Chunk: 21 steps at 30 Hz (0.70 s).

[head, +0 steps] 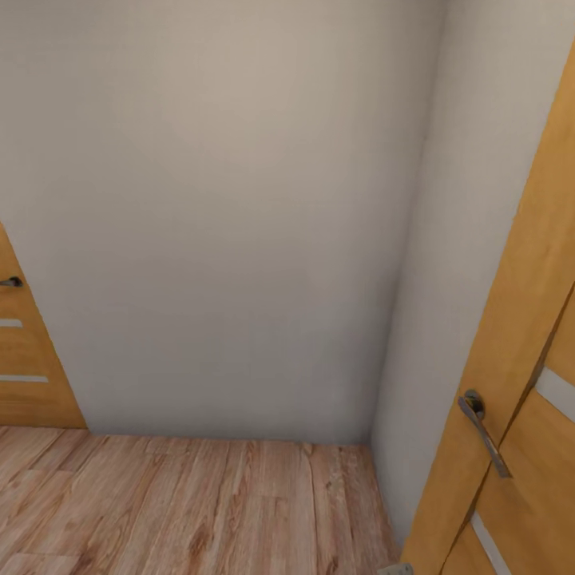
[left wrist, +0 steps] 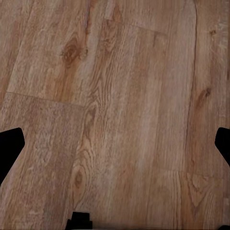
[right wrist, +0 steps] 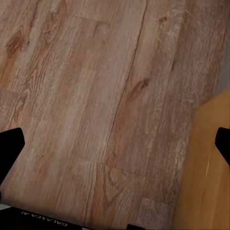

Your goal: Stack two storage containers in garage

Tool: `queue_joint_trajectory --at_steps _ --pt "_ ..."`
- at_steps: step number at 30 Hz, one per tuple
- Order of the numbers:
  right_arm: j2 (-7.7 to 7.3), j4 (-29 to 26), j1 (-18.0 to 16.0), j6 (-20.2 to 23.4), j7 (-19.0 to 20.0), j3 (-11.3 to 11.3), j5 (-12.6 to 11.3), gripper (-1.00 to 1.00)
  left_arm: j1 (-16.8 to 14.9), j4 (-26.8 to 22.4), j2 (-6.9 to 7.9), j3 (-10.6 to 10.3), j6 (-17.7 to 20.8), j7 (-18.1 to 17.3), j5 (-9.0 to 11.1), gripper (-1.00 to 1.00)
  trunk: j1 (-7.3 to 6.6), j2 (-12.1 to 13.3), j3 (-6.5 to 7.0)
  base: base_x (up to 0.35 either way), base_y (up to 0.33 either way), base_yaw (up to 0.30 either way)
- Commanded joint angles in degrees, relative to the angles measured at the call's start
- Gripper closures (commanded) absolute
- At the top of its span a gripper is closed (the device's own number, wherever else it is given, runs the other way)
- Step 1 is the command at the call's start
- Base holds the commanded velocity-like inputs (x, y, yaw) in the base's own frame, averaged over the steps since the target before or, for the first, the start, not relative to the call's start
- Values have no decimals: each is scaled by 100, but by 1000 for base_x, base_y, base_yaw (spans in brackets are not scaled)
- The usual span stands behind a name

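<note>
The robot is facing a bare beige wall [head: 224, 208] in a corner, with light wood plank floor [head: 184, 503] running up to it. A wooden door [head: 511, 383] with a metal lever handle [head: 482, 431] is standing close on the right, and part of another door [head: 28, 367] is showing at the left edge — so this is looking like a hallway stretch, and the robot is probably travelling or turning rather than handling anything.

Both arms are hanging low with their cameras looking straight down at the planks, which suits driving: tucked in, nothing reaching out to catch a door frame. The left gripper [left wrist: 115, 146] is spreading its dark fingertips [left wrist: 10, 143] wide, to opposite edges of its wrist view, with nothing but floor between them. The right gripper [right wrist: 115, 146] is doing the same, open wide and empty, and its fingertips [right wrist: 9, 143] are hovering above planks just beside the lower edge of the right-hand door [right wrist: 203, 167].

The two orange-red bins are not appearing in these pictures, so their whereabouts and contents cannot be told from here. Judging by the empty hands, neither bin is being carried at this moment.
</note>
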Motion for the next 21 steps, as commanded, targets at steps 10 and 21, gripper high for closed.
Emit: queue_joint_trajectory --at_steps 10,21 --pt "1 3 -5 -17 17 -41 46 -100 -6 7 -2 42 -4 -60 45 -100 5 -7 -10 293 0 0" --pt "1 3 -6 -17 17 -41 46 -100 -6 7 -2 51 -4 -60 50 -100 5 -7 -10 19 0 162"
